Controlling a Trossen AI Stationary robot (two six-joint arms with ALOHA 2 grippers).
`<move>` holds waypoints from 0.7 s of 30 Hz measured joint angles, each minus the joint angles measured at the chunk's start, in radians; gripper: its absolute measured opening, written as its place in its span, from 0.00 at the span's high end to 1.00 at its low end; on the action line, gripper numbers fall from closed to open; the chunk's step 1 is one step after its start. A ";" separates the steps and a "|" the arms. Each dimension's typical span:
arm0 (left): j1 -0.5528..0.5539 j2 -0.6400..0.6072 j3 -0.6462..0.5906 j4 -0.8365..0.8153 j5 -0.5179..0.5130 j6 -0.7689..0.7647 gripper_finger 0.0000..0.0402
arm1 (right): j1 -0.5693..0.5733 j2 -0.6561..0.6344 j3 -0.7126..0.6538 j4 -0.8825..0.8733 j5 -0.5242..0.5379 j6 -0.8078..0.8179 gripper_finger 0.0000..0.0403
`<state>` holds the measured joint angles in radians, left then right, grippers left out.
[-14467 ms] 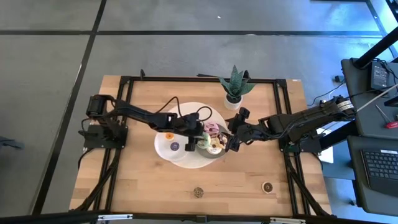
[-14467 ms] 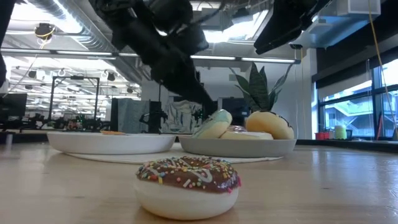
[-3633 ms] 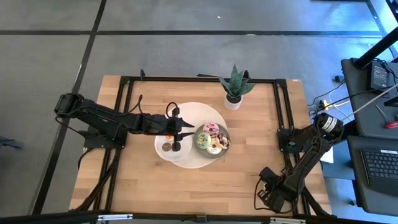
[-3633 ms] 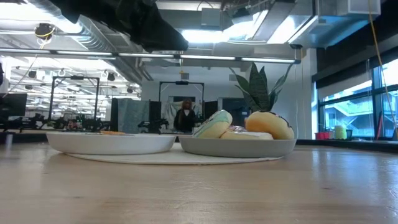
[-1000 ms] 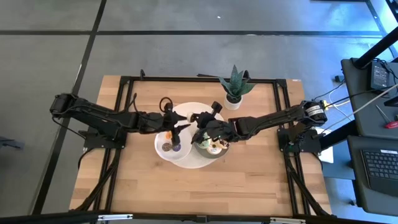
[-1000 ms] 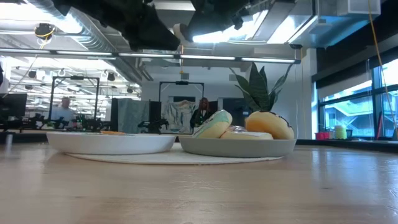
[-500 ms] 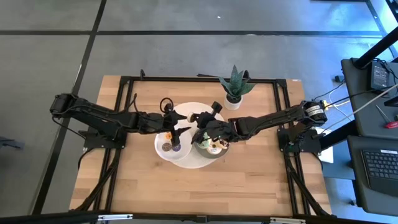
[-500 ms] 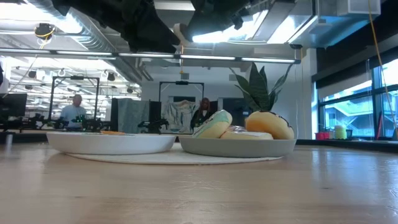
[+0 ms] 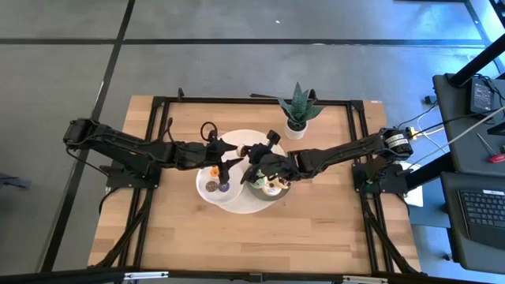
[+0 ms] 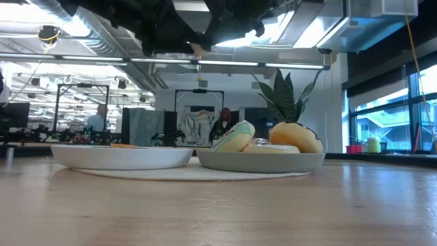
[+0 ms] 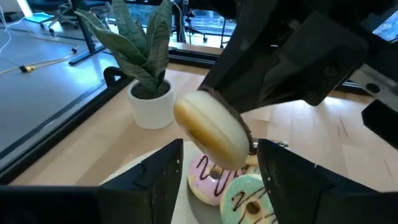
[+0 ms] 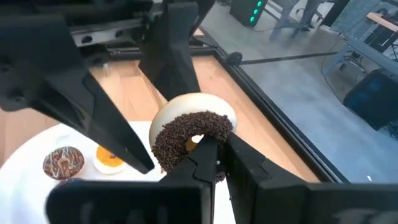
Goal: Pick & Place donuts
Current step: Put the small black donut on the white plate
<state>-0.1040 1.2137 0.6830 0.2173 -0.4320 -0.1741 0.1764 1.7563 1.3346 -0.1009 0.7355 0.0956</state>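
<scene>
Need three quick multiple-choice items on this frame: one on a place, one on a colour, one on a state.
1. Where is the chocolate-sprinkled donut?
A. on the wooden table
B. in the right hand, off the table
C. flat on the white plate

2. What colour is the plant pot?
A. white
B. black
C. red

3. How is the left hand?
A. shut on a pink donut
B. out of every view
C. open, fingers spread

Key:
1 B, the right wrist view shows its own fingers gripping the ring in the air.
2 A, the left wrist view shows a white pot under the leaves.
3 C, the left wrist view shows a wide gap between its two fingers.
</scene>
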 joint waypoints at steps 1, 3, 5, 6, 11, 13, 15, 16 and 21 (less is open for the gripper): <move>0.000 0.000 0.000 0.000 0.000 0.000 0.51 | 0.000 0.000 0.000 -0.001 0.000 0.000 0.93; 0.000 0.000 0.000 -0.002 0.000 0.000 0.54 | 0.000 -0.001 0.000 0.005 0.001 0.000 0.93; 0.000 0.000 0.000 -0.003 -0.001 0.000 0.57 | 0.000 -0.001 0.000 0.004 0.001 0.000 0.93; 0.000 0.000 0.000 -0.003 -0.001 0.000 0.59 | 0.000 -0.001 0.000 0.004 0.001 -0.001 0.93; 0.000 0.000 0.000 -0.003 0.000 0.001 0.70 | 0.000 -0.001 0.000 0.001 0.000 0.000 0.93; 0.000 0.000 0.000 -0.003 0.000 0.002 0.74 | 0.000 -0.001 0.000 0.001 -0.001 0.000 0.93; 0.000 0.000 0.000 -0.003 0.000 0.002 0.78 | 0.000 -0.001 0.000 0.001 -0.001 0.000 0.93; 0.000 0.000 0.000 -0.003 0.000 0.003 0.79 | 0.000 -0.001 0.000 0.001 -0.002 0.000 0.93; 0.000 0.000 0.000 -0.004 0.000 0.005 0.87 | 0.000 -0.001 0.000 0.001 -0.026 -0.001 0.93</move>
<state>-0.1040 1.2137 0.6830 0.2130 -0.4316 -0.1696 0.1761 1.7554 1.3342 -0.0995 0.7095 0.0949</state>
